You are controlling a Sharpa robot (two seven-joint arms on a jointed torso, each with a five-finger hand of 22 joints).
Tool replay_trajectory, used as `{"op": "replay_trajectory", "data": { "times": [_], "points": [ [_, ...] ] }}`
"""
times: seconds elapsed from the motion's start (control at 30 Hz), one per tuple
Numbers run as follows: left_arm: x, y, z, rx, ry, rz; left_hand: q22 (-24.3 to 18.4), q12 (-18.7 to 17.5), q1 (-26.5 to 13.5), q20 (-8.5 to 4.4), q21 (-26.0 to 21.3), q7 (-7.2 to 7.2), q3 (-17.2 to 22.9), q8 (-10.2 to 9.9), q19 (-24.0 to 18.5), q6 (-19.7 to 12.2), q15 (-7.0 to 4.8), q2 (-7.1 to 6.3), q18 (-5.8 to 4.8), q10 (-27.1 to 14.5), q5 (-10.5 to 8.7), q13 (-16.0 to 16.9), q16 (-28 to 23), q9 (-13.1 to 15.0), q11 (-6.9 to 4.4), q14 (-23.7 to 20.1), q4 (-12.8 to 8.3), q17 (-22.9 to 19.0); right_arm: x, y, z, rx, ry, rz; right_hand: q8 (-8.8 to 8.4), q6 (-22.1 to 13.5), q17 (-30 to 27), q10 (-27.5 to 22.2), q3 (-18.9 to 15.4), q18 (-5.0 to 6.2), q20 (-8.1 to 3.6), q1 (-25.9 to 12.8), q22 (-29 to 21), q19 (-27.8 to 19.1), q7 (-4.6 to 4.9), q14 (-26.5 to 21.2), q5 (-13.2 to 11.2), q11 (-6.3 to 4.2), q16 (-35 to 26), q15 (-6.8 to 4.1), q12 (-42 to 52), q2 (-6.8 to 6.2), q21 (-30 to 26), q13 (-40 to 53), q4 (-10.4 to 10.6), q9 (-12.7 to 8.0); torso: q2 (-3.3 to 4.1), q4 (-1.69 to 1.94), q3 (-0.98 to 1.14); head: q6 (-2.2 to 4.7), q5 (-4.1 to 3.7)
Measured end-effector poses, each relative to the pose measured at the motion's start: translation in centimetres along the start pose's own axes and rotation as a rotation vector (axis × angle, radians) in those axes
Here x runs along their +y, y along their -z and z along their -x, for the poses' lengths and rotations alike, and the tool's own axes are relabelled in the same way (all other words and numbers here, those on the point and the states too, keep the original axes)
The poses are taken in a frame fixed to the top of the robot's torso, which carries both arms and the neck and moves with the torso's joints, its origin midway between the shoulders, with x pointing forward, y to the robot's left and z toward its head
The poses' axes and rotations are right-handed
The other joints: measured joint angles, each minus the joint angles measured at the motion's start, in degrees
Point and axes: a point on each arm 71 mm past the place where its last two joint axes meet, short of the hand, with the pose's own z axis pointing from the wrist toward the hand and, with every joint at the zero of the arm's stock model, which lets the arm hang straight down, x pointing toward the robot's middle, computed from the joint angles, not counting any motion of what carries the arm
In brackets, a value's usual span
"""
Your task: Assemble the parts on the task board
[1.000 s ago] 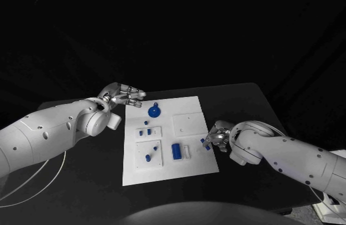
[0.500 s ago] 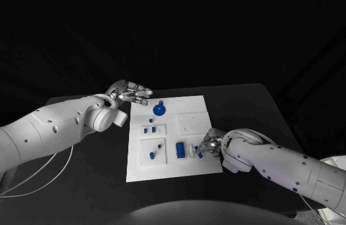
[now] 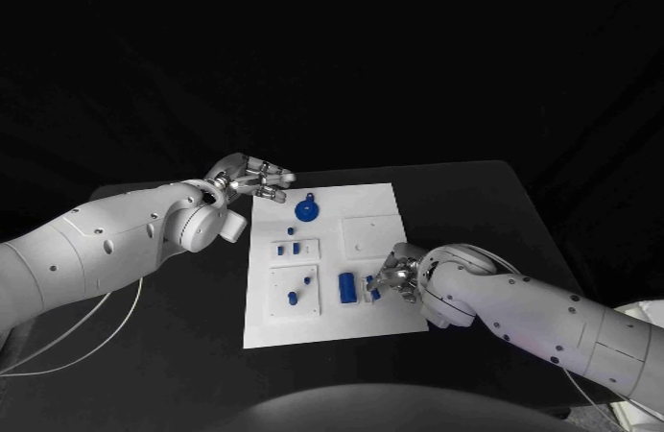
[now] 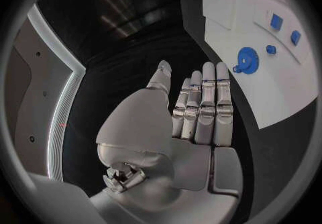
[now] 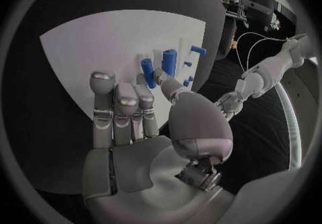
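1. We see the task board [image 3: 367, 307], a white plate, lying in the middle of the black worktop [image 3: 470, 202].
2. We count about eight blue parts on it, among them a round gear [image 3: 306, 210] at its far left and a cylinder [image 3: 346, 288] lying on its side nearer its near right.
3. Our right hand [image 3: 391, 280] pinches a small blue peg [image 5: 147, 72] beside that cylinder.
4. Our left hand [image 3: 257, 180] hovers off the board's far left corner, fingers [image 4: 204, 101] straight, side by side, holding nothing.
5. We can read no writing.
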Motion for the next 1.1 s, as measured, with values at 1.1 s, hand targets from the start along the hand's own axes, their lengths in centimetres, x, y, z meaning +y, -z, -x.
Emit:
{"op": "replay_trajectory", "data": {
  "times": [1.1],
  "points": [
    [0.06,0.05,0.09,0.002,0.000,0.003,0.0,0.0,-0.2,0.00,0.0,0.00,0.0,0.0,0.0,0.0,0.00,0.25,0.00,0.0,0.00,0.0,0.0,0.0,0.00,0.0,0.0,0.0,0.43,-0.61,-0.71,0.004,0.067,0.008,0.23,0.7,0.0,0.0,-5.0,0.00,0.00,-1.1,0.0,0.0,-0.45,0.0,-0.3,0.00,0.0,0.01,0.0,-1.01,0.0,0.1,2.3,-1.0,-0.03,-0.03,-0.02,-0.20,0.53]
  ]
}}
